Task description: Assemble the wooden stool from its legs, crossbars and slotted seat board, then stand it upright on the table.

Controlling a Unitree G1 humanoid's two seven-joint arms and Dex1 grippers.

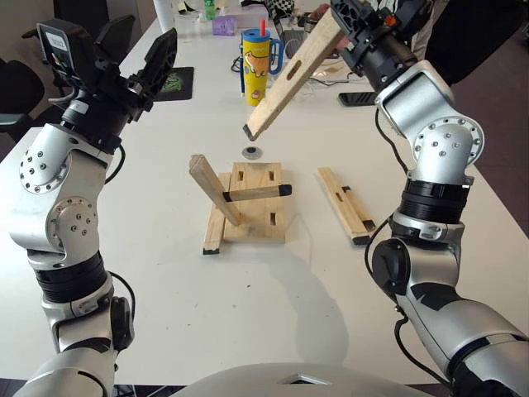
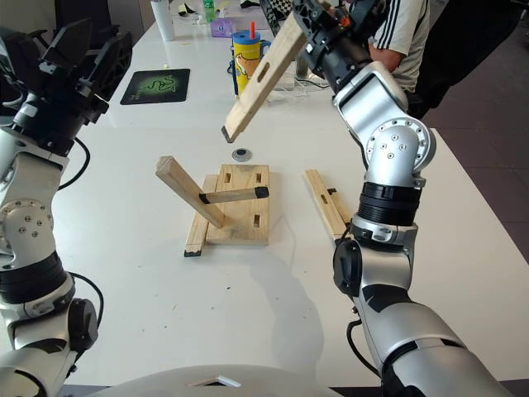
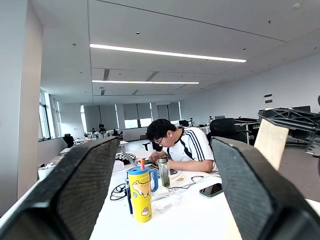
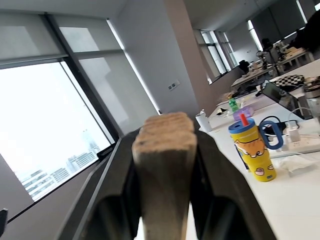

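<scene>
**A:** Where is the right pincer (image 1: 337, 35)?

**B:** High over the far side of the white surface (image 1: 165, 281). It is clamped on the upper end of a long pale wooden leg with a slot (image 1: 289, 78). The leg slants downward, and its dark-capped lower end hangs above a small round grey disc (image 1: 250, 152) without touching it.

**A:** And the left pincer (image 1: 136, 51)?

**B:** Held up over the left side of the surface, its fingers spread wide with nothing between them.

**A:** Where is the rest of the stool?

**B:** The flat pale wooden seat board with slots (image 1: 256, 233) lies in the middle of the surface. A second wooden leg (image 1: 213, 188) stands tilted on it, leaning toward the robot's left. A short crossbar with a black tip (image 1: 258, 193) sticks out sideways from that leg over the board. A third wooden leg (image 1: 215, 233) lies flat against the board's left edge. To the right, apart from the board, two more wooden bars (image 1: 345, 204) lie side by side.

**A:** Any writing?

**B:** A white sticker (image 1: 56, 39) on the left pincer's housing carries dark print, too small to read. The yellow mug with blue handle and red straw (image 1: 258, 66) shows a cartoon figure, but I cannot make out any lettering. A black mat with a green design (image 1: 173, 83) lies at the far left, and a black phone (image 1: 357, 98) lies near the right arm.
</scene>
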